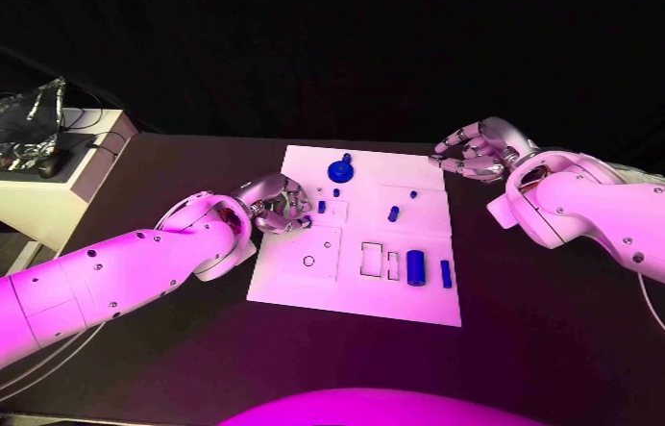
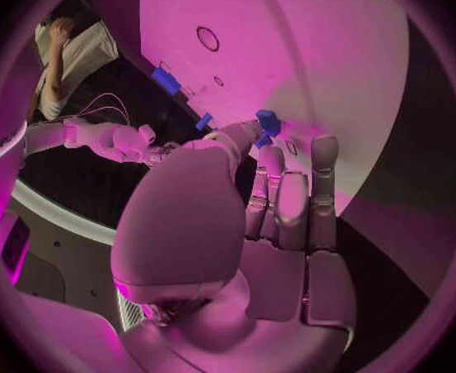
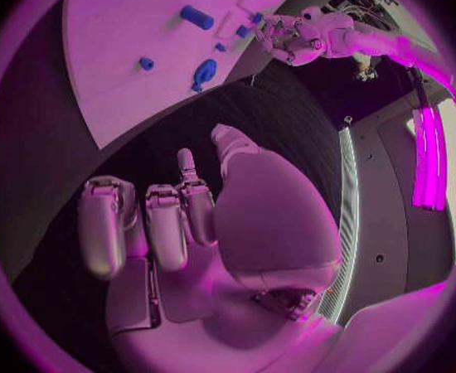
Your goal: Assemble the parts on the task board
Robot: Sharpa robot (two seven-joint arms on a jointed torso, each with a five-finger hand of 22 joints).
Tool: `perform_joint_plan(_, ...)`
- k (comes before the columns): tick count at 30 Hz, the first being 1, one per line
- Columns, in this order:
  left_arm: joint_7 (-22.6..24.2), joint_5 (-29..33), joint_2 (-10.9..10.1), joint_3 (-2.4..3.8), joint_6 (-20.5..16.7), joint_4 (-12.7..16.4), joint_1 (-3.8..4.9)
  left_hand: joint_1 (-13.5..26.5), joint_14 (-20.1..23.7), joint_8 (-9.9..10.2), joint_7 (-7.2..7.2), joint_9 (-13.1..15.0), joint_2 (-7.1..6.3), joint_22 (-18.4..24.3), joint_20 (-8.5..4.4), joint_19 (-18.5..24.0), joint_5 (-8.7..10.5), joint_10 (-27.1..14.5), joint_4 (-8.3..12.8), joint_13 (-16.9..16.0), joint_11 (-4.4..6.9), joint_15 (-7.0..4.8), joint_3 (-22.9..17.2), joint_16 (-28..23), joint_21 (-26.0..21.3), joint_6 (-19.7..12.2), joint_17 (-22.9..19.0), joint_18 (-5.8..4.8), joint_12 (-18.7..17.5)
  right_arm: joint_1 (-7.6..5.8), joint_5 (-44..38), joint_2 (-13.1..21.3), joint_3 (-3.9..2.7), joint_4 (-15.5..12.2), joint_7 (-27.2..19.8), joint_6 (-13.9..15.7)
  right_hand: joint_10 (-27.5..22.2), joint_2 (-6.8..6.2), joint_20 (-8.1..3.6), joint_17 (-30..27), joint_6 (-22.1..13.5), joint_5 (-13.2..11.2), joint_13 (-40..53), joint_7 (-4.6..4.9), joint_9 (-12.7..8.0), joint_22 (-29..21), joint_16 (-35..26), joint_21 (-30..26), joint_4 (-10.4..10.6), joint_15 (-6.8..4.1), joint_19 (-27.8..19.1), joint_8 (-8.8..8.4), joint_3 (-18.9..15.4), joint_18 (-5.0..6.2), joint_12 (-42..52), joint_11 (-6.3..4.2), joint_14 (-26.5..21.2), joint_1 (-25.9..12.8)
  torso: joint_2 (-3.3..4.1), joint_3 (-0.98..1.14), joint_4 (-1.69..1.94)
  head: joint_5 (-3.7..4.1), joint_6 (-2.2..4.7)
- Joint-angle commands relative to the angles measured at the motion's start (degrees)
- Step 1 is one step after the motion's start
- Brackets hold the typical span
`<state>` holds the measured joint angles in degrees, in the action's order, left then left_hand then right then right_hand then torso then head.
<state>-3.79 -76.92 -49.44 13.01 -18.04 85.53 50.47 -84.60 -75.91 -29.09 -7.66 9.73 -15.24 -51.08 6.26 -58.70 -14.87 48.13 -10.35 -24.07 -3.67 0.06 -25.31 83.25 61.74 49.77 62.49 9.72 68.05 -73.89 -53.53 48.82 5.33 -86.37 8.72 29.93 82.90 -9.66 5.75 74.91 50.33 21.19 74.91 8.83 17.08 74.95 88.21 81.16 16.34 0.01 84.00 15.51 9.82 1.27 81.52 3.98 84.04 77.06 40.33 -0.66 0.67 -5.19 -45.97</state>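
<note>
A small blue part (image 2: 268, 122) is pinched at the fingertips of the left hand (image 1: 279, 205) over the left edge of the white board (image 1: 416, 296). The right hand (image 1: 476, 150) is held empty beside the board's far right corner — fingers loosely curled, apart.

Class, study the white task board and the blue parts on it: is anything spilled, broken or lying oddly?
Nothing stands out. The task board lies flat on the table, and the blue parts rest on it, none spilled off or visibly broken.
</note>
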Motion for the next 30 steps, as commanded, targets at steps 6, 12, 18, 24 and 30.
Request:
perform_joint_plan(6, -1.9, -1.7, 0.1, 0.04, 1.7, 0.0, -0.03, 0.2, -1.8, 0.4, 0.16, -0.3, -0.8, -2.9, -0.12, -1.8, -0.04, -0.1, -0.5, -2.1, 0.59, -0.17, 0.3, 1.4, 2.5, 0.1, 3.3, -0.97, 3.5, 0.03, -0.6, 0.1, 0.0, -0.1, -0.5, -0.8, 0.2, 0.04, -0.29, 9.0, -0.4, 0.2, 7.1, -0.03, 0.0, 9.5, -0.2, 0.0, 0.0, -0.37, 2.7, 0.29, 0.3, 0.75, 0.2, -0.05, 4.6, 0.1, -0.06, -0.02, 0.06, 0.15, -0.37)
perform_joint_plan(12, -2.5, -1.6, 0.1, 0.04, 2.2, 0.1, -0.03, 1.4, -1.9, 0.8, 0.06, -0.5, -0.92, -3.4, -0.06, -1.9, -0.05, 0.0, -1.4, -3.6, 0.43, -0.04, 1.3, 1.7, 2.9, -0.2, 3.6, -1.06, 4.8, 0.03, -0.6, 0.1, 0.0, -0.1, -0.5, -0.7, 0.2, 0.04, -0.3, 9.0, -0.4, 0.2, 7.1, -0.03, 0.1, 9.5, -0.2, 0.0, 0.1, -0.38, 2.7, 0.33, 0.3, 0.75, 0.2, -0.05, 4.6, 0.1, -0.09, -0.06, 0.08, 0.12, -0.4)
perform_joint_plan(18, -2.9, -1.4, 0.0, 0.04, 2.2, 0.0, -0.03, 2.1, -1.9, 1.0, 0.01, -0.6, -0.74, -3.6, 0.02, -1.9, -0.15, -0.5, -2.3, -3.4, 0.3, 0.07, 1.8, 1.7, 3.1, -0.3, 3.7, -1.08, 4.9, 0.04, -0.6, 0.1, 0.0, -0.1, -0.5, -0.7, 0.2, 0.04, -0.3, 9.0, -0.4, 0.2, 7.1, -0.03, 0.1, 9.5, -0.2, 0.1, 0.1, -0.38, 2.7, 0.35, 0.4, 0.74, 0.2, -0.05, 4.6, 0.1, -0.08, -0.04, 0.06, 0.13, -0.43)
perform_joint_plan(24, -3.0, -1.1, 0.0, 0.04, 2.2, 0.0, -0.03, 2.7, -1.9, 1.3, -0.09, -0.8, -0.83, -3.7, 0.1, -1.9, -0.16, -0.7, -3.0, -3.5, 0.17, 0.18, 2.4, 1.8, 3.2, -0.5, 3.7, -1.09, 5.1, 0.05, -0.6, 0.1, 0.0, -0.1, -0.5, -0.7, 0.2, 0.04, -0.3, 9.0, -0.4, 0.2, 7.1, -0.03, 0.1, 9.5, -0.2, 0.1, 0.1, -0.38, 2.7, 0.35, 0.4, 0.74, 0.2, -0.05, 4.6, 0.1, -0.02, -0.02, 0.07, 0.1, -0.44)
perform_joint_plan(30, -3.1, -1.0, 0.0, 0.04, 2.3, -0.1, -0.03, 2.5, -2.0, 1.6, -0.12, -0.9, -0.83, -3.8, 0.14, -2.0, -0.2, -0.9, -3.1, -3.4, 0.15, 0.21, 2.5, 1.8, 3.3, -0.8, 3.8, -1.11, 5.0, 0.05, -0.6, 0.1, 0.0, -0.1, -0.5, -0.7, 0.2, 0.04, -0.3, 9.0, -0.4, 0.2, 7.1, -0.03, 0.1, 9.5, -0.2, 0.1, 0.1, -0.38, 2.7, 0.35, 0.4, 0.74, 0.2, -0.05, 4.6, 0.1, -0.02, 0.0, 0.04, 0.09, -0.51)
